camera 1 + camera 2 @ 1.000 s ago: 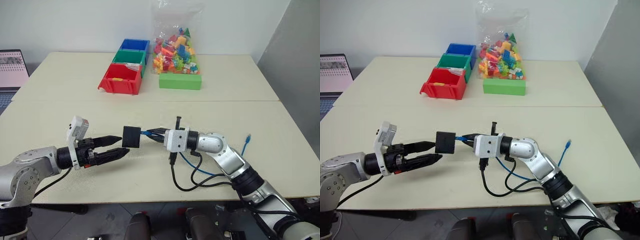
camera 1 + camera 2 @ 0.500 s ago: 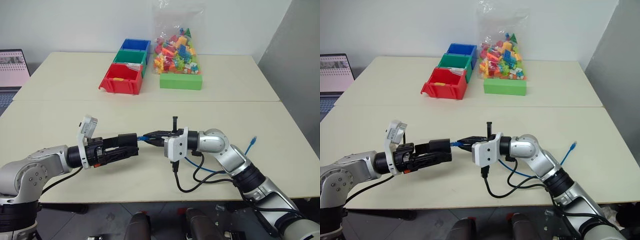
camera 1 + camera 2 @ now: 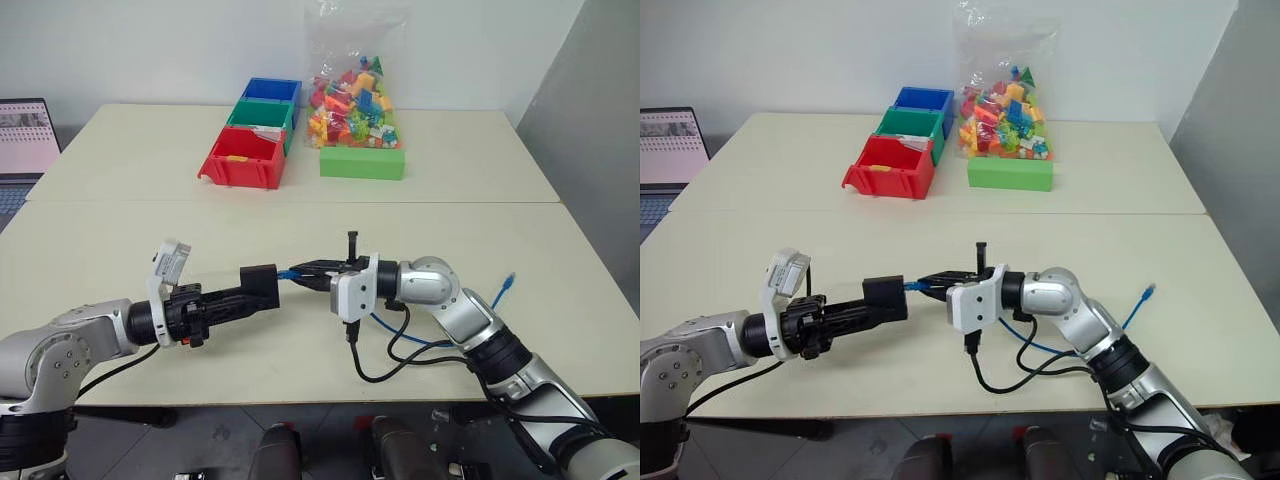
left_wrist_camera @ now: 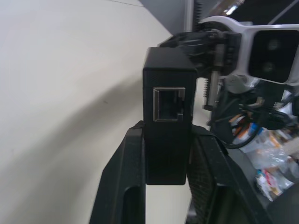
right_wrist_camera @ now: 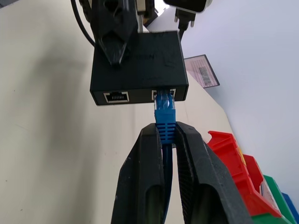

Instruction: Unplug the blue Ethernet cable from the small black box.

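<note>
Box (image 3: 260, 283) clamped in left tool (image 3: 262, 290), frame centre, above tabletop (image 3: 150, 230). Cable (image 5: 164, 116) plug pinched in right tool (image 5: 167, 133), still seated. Next: plug to be let go.

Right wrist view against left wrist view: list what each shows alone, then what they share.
Right wrist alone: the blue Ethernet cable plugged into the small black box, the right gripper shut on its plug, and the red bin. Left wrist alone: an empty port on the box's other face. Shared: the box, the left gripper clamping it, the table.
</note>
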`<action>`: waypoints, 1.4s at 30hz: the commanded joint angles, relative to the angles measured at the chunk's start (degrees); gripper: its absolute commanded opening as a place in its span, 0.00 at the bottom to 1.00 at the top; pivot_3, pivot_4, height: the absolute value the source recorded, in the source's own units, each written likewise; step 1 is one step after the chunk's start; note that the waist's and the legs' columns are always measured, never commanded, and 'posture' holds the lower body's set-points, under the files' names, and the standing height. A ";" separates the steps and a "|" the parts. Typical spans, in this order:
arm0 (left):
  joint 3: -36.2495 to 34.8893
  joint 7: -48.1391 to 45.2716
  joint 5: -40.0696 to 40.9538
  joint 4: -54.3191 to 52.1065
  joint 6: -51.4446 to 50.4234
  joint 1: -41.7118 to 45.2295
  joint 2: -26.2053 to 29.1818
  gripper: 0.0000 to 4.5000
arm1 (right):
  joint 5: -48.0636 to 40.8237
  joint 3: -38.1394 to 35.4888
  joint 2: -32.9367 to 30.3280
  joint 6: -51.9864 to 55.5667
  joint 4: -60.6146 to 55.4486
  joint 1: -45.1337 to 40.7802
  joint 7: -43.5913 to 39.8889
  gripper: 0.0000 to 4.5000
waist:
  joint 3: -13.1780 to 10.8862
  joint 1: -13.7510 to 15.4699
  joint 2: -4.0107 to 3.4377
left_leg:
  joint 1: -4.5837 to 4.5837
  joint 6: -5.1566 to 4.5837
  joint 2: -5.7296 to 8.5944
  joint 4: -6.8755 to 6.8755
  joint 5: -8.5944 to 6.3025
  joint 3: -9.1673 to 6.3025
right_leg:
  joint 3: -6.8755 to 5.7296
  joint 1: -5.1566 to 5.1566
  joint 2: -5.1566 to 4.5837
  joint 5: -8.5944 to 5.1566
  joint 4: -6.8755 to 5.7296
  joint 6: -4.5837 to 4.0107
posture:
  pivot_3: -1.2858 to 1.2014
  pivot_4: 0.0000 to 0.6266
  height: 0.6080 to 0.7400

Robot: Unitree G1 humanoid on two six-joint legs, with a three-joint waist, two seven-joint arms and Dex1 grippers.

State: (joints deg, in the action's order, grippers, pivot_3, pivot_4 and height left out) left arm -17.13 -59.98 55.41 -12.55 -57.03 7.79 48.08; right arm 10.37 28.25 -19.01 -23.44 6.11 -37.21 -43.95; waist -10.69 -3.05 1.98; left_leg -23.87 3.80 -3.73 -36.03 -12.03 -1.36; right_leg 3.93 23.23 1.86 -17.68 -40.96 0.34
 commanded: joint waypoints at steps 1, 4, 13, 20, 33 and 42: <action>-1.49 -0.28 0.35 0.16 0.96 0.32 0.43 0.18 | 0.45 -0.77 -0.01 -3.03 -1.77 -1.60 -0.13 0.02 | 0.00 0.00 0.00 | 0.00 0.00 0.00 0.00 0.00 0.00 | 0.00 0.00 0.00 0.00 0.00 0.00 | 0.52 0.24 1.00; -1.29 -0.61 0.14 0.05 1.54 0.34 0.02 0.18 | 0.91 -0.49 -0.04 -4.04 -1.90 -1.57 -0.10 0.02 | 0.00 0.00 0.00 | 0.00 0.00 0.00 0.00 0.00 0.00 | 0.00 0.00 0.00 0.00 0.00 0.00 | 0.52 0.24 1.00; 0.03 -3.05 -1.25 -0.52 5.77 0.18 -1.82 0.18 | -3.48 -0.78 -2.28 0.97 -6.48 0.05 -5.82 0.39 | 0.00 0.11 0.00 | 0.00 0.00 0.00 0.00 0.00 0.00 | 0.00 0.00 0.00 0.01 0.00 -0.02 | 0.52 0.24 1.00; 7.11 -7.55 -4.74 -1.19 9.52 3.17 -2.63 0.18 | -26.99 -6.44 -9.59 37.02 -25.40 3.83 -15.14 0.72 | -0.02 1.10 -0.04 | -0.01 0.00 0.03 -0.03 0.00 0.01 | 0.00 -0.03 -0.03 0.01 0.02 -0.02 | 0.52 0.24 1.00; 9.47 -12.77 -6.64 0.84 15.30 4.77 -4.58 0.18 | -57.63 -20.96 -1.89 76.76 -28.56 8.40 -0.62 0.73 | -0.03 1.04 -0.05 | -0.03 -0.01 0.02 -0.01 -0.01 0.01 | 0.00 -0.01 0.01 -0.08 0.05 0.14 | 0.52 0.24 1.00; 9.66 -13.82 -6.80 0.49 16.18 4.37 -4.15 0.18 | -61.47 -22.29 0.95 80.66 -24.61 7.80 0.96 0.73 | -0.04 0.82 -0.06 | -0.02 -0.02 0.01 -0.01 -0.01 0.01 | 0.00 0.00 0.03 -0.12 0.06 0.21 | 0.52 0.24 1.00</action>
State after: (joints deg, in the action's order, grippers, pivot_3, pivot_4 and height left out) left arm -6.91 -72.98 48.39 -10.91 -41.89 11.91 43.53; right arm -49.13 7.29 -18.64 56.84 -18.26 -28.08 -42.75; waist -10.73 -2.23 1.92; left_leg -23.90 3.79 -3.71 -36.03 -12.04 -1.35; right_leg 3.93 23.23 1.89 -17.80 -40.90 0.55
